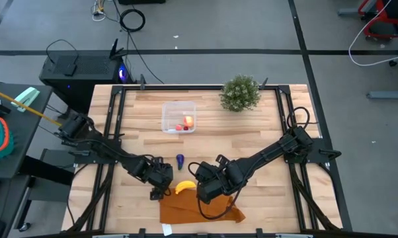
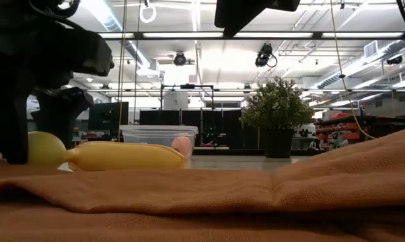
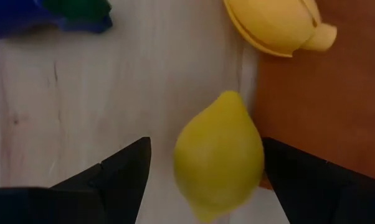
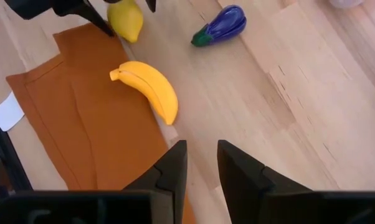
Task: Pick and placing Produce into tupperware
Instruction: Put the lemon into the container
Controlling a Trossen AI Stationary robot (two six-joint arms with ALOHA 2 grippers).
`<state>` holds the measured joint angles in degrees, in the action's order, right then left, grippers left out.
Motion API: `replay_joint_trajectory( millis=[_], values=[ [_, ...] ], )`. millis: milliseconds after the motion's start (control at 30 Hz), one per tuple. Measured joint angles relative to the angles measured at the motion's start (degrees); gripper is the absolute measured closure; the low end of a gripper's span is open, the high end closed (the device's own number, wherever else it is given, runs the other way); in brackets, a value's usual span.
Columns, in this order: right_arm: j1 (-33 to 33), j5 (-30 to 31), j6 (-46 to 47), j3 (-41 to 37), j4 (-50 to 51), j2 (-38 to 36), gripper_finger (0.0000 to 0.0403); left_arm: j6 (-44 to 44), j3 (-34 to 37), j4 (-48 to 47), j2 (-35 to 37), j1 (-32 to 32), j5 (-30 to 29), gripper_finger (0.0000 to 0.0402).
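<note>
A: Which step is being worked on?

B: The pick, I'd say. The left gripper (image 3: 203, 180) is sitting with its fingers spread on either side of the lemon (image 3: 218, 152), not yet pinching it. The lemon is lying on the wood just beside the cloth (image 4: 88, 130).

A: And the other pieces?

B: The banana (image 4: 147, 87) is resting on the cloth's edge, the eggplant (image 4: 222, 25) near the cloth on bare wood. The container (image 1: 178, 116) is sitting well away from the cloth, with a peach-red fruit (image 1: 188, 121) and a tiny red piece (image 1: 179, 127) inside.

A: The right gripper (image 4: 203, 165)?

B: Hovering beside the banana, fingers nearly together, holding nothing.

A: Next?

B: Probably closing on the lemon, then lifting it.
</note>
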<state>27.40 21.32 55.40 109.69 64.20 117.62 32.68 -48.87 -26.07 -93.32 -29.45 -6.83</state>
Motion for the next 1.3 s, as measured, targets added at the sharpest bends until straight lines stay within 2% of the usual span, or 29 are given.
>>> replay_joint_trajectory(
  millis=[400,833,1133,1300],
  values=[
    [0.00,0.70,0.04,0.02,-0.07,0.00,0.0308,0.14,-0.01,-0.09,-0.83,0.00,-0.01,0.0120],
    [0.00,1.18,0.13,0.02,-0.02,0.00,0.0308,0.19,-0.01,-0.06,-0.83,0.00,-0.02,0.0181],
    [0.00,1.18,0.15,0.02,-0.02,0.00,0.0308,0.24,-0.01,-0.11,-0.83,0.00,0.00,0.0161],
    [0.00,1.18,0.15,0.02,-0.02,0.00,0.0308,0.27,-0.01,-0.08,-0.83,0.00,-0.01,0.0184]
  ],
)
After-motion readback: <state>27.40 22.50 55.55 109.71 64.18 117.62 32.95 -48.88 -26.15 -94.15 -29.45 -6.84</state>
